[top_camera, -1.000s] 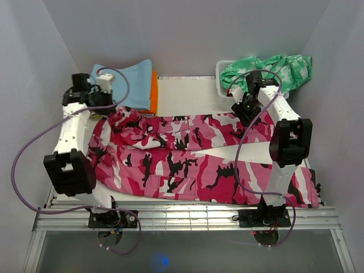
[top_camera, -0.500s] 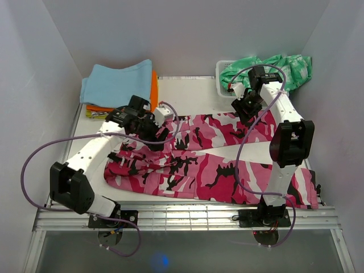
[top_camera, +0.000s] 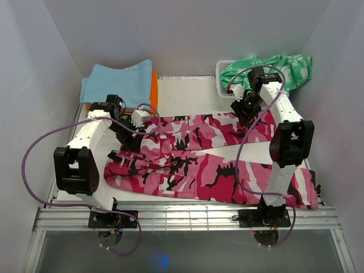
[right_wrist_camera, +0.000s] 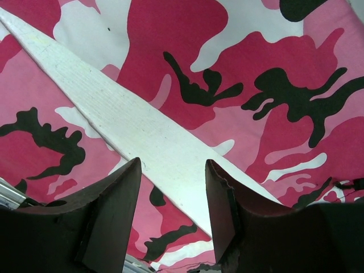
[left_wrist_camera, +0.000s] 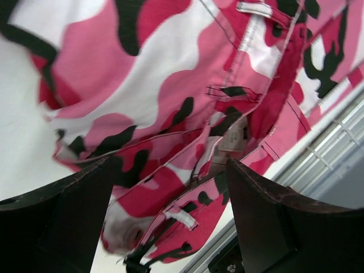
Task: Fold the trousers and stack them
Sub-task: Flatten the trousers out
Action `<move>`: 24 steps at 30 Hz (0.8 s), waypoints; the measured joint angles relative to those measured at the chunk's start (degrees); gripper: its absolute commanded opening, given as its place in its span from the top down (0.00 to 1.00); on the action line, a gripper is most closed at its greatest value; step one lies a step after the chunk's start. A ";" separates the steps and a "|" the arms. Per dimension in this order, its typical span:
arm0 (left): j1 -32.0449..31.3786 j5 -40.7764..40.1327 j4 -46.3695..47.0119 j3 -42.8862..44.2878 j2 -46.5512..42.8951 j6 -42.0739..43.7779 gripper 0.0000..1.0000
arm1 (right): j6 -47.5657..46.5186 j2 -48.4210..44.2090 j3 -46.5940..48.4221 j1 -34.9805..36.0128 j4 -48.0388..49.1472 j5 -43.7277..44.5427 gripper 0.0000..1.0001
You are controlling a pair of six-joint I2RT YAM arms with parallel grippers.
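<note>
Clear bin [top_camera: 220, 70] — green tie-dye garment [top_camera: 284, 67] in it, trousers [top_camera: 193, 165] outside.

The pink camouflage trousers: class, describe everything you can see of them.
The trousers are woven-looking cloth blotched hot pink, pale pink, white and black, with stitched seams and belt loops. They lie spread on the white table, waist rumpled at the left, legs splayed with a bare wedge between. The left tool hangs open above the waist, gripping nothing.

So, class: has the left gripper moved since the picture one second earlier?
Yes. The left gripper has come away from the light blue folded cloth, nearer and rightward, and hangs open above the trousers.
</note>
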 measured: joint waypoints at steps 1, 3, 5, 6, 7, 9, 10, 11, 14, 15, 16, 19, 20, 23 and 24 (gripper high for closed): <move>-0.07 1.11 -1.01 0.13 1.46 1.11 0.11 | -0.02 0.00 0.00 0.00 -0.15 -0.02 0.45; -0.09 2.95 -2.93 0.39 3.87 3.13 0.11 | -0.15 0.00 0.00 0.00 -0.48 0.00 0.45; -0.37 4.33 -4.98 0.37 5.88 4.98 0.11 | -0.46 0.00 0.00 0.00 -0.74 0.02 0.45; -0.48 4.76 -5.68 0.26 6.45 5.66 0.10 | -0.66 0.00 0.00 0.00 -0.83 0.02 0.45; -0.76 4.98 -6.01 0.09 6.73 6.12 0.11 | -0.76 0.00 0.00 0.00 -0.87 0.02 0.45; -1.68 5.27 -6.49 -0.55 6.95 6.78 0.11 | -1.03 0.00 -0.17 0.00 -0.87 0.04 0.45; -2.40 5.38 -6.91 -0.90 6.99 7.02 0.12 | -1.09 -0.02 -0.42 0.00 -0.87 0.04 0.45; -3.15 5.53 -7.34 -1.25 6.99 7.23 0.13 | -1.16 -0.02 -0.61 0.00 -0.96 0.07 0.45; -4.87 6.60 -9.33 -1.36 6.91 8.11 0.24 | -1.46 -0.02 -0.85 0.00 -1.07 0.50 0.45; -5.22 6.99 -10.23 -1.36 6.67 8.66 0.31 | -1.64 -0.04 -0.87 0.00 -1.05 0.63 0.45; -5.22 7.15 -10.71 -1.51 6.05 9.07 0.38 | -1.90 -0.11 -1.18 0.00 -0.87 0.76 0.45; -5.27 5.22 -10.64 -5.92 2.23 9.25 0.47 | -2.60 -0.63 -4.61 0.00 0.15 1.66 0.46; -5.44 3.61 -10.14 -7.93 0.76 8.98 0.48 | -2.75 -0.66 -5.66 0.00 0.44 2.23 0.46; -5.97 -0.02 -7.89 -10.78 -1.97 7.82 0.66 | -3.45 -0.66 -7.48 0.00 1.07 3.67 0.46; -6.23 -0.76 -6.82 -11.72 -2.91 7.34 0.79 | -3.74 -0.66 -7.45 0.00 1.49 3.82 0.46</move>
